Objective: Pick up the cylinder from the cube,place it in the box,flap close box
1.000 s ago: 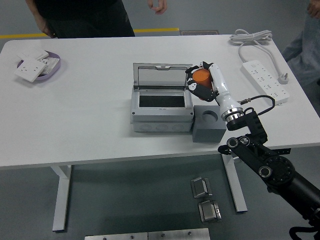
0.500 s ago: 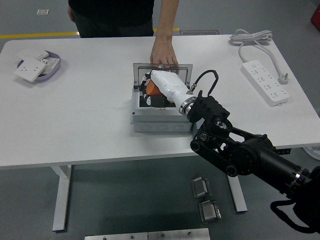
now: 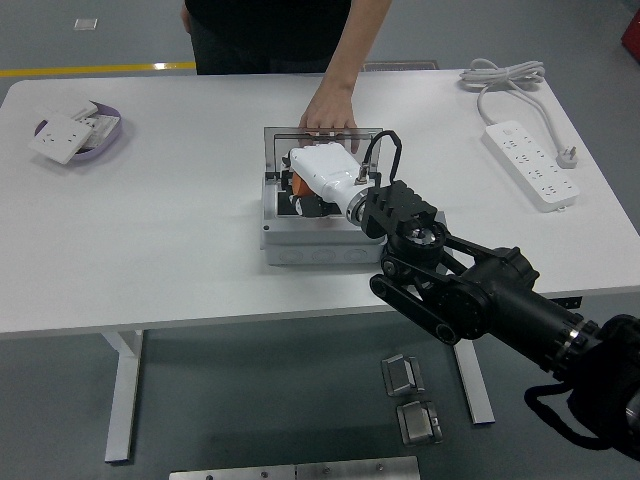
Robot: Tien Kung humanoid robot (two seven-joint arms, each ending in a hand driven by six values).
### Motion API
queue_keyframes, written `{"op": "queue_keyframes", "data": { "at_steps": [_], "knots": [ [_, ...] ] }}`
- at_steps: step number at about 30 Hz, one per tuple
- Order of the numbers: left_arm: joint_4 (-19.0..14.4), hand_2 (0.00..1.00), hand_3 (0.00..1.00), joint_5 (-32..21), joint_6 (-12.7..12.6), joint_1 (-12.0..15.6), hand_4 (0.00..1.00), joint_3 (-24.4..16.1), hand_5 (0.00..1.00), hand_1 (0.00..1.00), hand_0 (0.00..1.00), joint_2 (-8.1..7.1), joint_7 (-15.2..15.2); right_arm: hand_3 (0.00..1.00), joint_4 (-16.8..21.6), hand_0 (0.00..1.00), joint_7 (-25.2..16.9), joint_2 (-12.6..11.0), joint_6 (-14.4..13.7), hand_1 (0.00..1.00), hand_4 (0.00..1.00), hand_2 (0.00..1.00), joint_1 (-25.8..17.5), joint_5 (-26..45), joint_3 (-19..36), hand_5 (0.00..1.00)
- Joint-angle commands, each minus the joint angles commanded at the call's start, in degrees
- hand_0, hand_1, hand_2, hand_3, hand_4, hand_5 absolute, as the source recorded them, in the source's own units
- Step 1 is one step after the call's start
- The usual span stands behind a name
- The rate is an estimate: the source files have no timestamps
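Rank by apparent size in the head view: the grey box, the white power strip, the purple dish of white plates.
1. Grey box with open lid
2. White power strip, slightly smaller than the box
3. Purple dish of white plates

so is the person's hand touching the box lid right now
Yes, the person's hand rests on the top edge of the raised lid of the grey box at the far side of the table.
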State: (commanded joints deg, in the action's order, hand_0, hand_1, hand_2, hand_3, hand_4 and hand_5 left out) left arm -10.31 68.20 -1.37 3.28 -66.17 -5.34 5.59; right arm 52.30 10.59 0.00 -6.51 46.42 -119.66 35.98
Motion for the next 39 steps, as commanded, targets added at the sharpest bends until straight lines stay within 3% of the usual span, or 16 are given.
{"op": "queue_keyframes", "data": {
  "at_steps": [5, 6, 19, 25, 34, 39],
  "knots": [
    [0.0, 0.613, 0.615, 0.0, 0.0, -0.1, 0.693, 0.2, 0.325, 0.621, 0.598, -0.09, 0.0, 0.696, -2.6, 0.777, -1.3, 0.0, -0.6, 0.705, 0.49, 0.679, 0.5, 0.1, 0.2, 0.2],
    [0.0, 0.614, 0.615, -0.1, 0.0, -0.1, 0.692, 0.2, 0.325, 0.621, 0.598, -0.12, -0.1, 0.717, -3.0, 0.805, -1.6, 0.0, -0.8, 0.715, 0.618, 0.707, 0.7, 0.3, 0.1, 0.251],
    [0.0, 0.613, 0.614, -0.1, 0.1, -0.3, 0.69, 0.6, 0.322, 0.621, 0.598, -0.11, -0.3, 0.719, -5.0, 0.812, -3.0, 0.0, -2.2, 0.708, 0.692, 0.707, 0.5, 2.7, -1.7, 0.315],
    [0.0, 0.613, 0.614, -0.4, 0.2, -0.2, 0.689, 0.9, 0.319, 0.621, 0.597, 0.05, -0.4, 0.715, -1.3, 0.812, -3.9, -0.8, -3.5, 0.704, 0.711, 0.7, -0.1, 7.8, -2.8, 0.337],
    [0.0, 0.612, 0.613, -0.5, 0.1, 0.2, 0.686, 0.9, 0.318, 0.621, 0.598, 0.41, -0.2, 0.714, 9.3, 0.809, -5.2, -7.1, -2.7, 0.699, 0.715, 0.691, 0.6, 20.6, -3.0, 0.342],
    [0.0, 0.611, 0.613, -0.6, 0.2, 0.0, 0.685, 1.1, 0.314, 0.621, 0.598, 0.27, -0.2, 0.698, 8.6, 0.801, -5.5, -9.2, -1.8, 0.69, 0.697, 0.681, 4.2, 26.5, -1.6, 0.339]
  ]
}}
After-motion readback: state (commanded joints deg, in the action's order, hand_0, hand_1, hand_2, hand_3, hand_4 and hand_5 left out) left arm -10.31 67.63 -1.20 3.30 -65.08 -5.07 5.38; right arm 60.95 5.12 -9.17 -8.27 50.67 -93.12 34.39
